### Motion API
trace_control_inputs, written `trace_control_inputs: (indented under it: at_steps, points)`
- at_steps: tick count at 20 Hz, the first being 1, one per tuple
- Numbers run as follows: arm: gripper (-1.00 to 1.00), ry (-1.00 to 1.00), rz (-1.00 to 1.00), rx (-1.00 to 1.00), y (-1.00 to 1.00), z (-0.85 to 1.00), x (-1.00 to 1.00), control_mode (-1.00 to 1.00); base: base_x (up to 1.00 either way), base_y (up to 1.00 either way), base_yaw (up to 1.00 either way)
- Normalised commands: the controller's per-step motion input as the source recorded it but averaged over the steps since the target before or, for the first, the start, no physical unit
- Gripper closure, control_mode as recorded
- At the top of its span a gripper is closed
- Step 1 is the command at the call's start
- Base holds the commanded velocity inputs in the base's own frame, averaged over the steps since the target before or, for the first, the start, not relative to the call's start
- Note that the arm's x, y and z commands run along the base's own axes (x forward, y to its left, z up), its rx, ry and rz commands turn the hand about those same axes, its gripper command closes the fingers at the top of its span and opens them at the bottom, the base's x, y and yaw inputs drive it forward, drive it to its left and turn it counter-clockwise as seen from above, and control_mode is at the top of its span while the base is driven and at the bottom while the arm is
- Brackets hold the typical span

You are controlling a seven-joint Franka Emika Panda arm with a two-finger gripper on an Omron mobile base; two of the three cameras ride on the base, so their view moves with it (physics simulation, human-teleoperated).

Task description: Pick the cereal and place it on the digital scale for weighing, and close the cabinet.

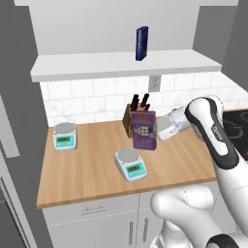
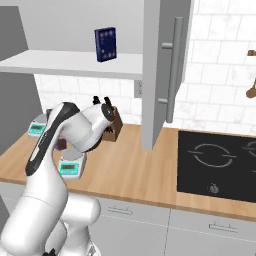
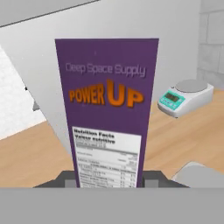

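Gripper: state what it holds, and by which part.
The gripper holds the cereal box by one side edge at mid-height, one finger on each broad face.

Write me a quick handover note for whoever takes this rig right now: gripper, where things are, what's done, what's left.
Gripper: jaws shut on the purple cereal box, held upright above the counter.
Scale: the askew scale sits near the counter's front edge, just below and left of the box; its platter is bare. A second scale sits square at the back left.
Cabinet: door open; a blue box stands on the shelf.
Done: cereal is out of the cabinet.
Left: set the box on the askew scale, release, close the cabinet.
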Motion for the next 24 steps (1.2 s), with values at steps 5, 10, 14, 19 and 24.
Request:
trace_control_inputs:
  at_steps: [5, 10, 14, 19, 24]
  points:
    - [1.00, 0.18, -0.01, -0.01, 0.00, -0.17, 0.63, -1.00, 0.00, 0.00, 0.00]
    - [1.00, 0.13, 0.00, -0.01, 0.00, -0.31, 0.46, -1.00, 0.00, 0.00, 0.00]
    - [1.00, 0.09, 0.00, 0.00, 0.00, -0.47, 0.46, -1.00, 0.00, 0.00, 0.00]
    - [1.00, 0.01, 0.00, 0.00, 0.03, -0.46, 0.21, -1.00, 0.00, 0.00, 0.00]
    - [1.00, 0.00, 0.00, 0.00, 0.11, -0.52, 0.03, -1.00, 0.00, 0.00, 0.00]
